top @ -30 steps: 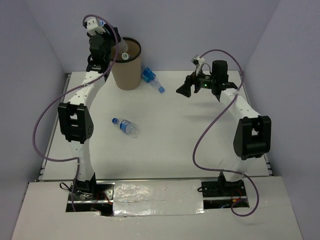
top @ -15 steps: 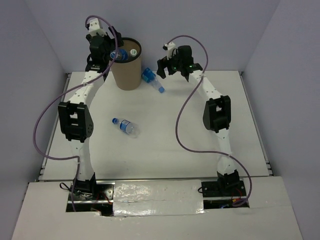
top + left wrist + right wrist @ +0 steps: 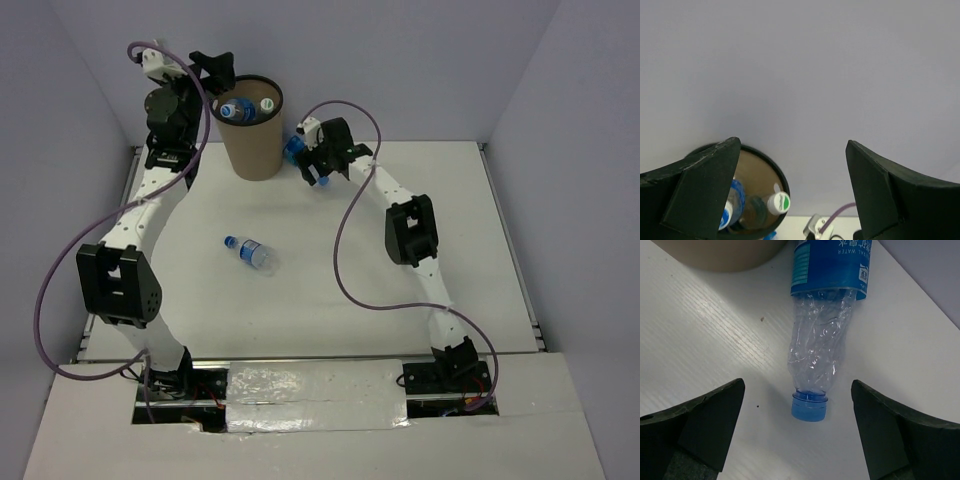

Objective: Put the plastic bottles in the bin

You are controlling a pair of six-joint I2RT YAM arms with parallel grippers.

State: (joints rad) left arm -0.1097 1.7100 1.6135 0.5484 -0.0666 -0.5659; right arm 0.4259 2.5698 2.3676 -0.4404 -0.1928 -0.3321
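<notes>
The tan bin (image 3: pixel 252 140) with a black rim stands at the back left. It holds a blue-labelled bottle (image 3: pixel 233 110) and a bottle with a white-and-green cap (image 3: pixel 267 103); both show in the left wrist view (image 3: pixel 734 202) (image 3: pixel 779 203). My left gripper (image 3: pixel 214 68) is open and empty, above and just left of the bin's rim (image 3: pixel 781 176). My right gripper (image 3: pixel 316 160) is open over a crumpled blue-capped bottle (image 3: pixel 821 352) lying beside the bin, its cap between the jaws, not touching. Another small bottle (image 3: pixel 250 252) lies mid-table.
Grey walls close the table's back and sides. The bin's side (image 3: pixel 715 255) is close to the left of the right gripper (image 3: pixel 797 386). A purple cable and the right arm's wrist camera (image 3: pixel 815 227) show below the left gripper (image 3: pixel 792 150).
The left gripper has let its bottle drop into the bin and swung back to the left. The right arm has swept left and come down over the bottle beside the bin.
</notes>
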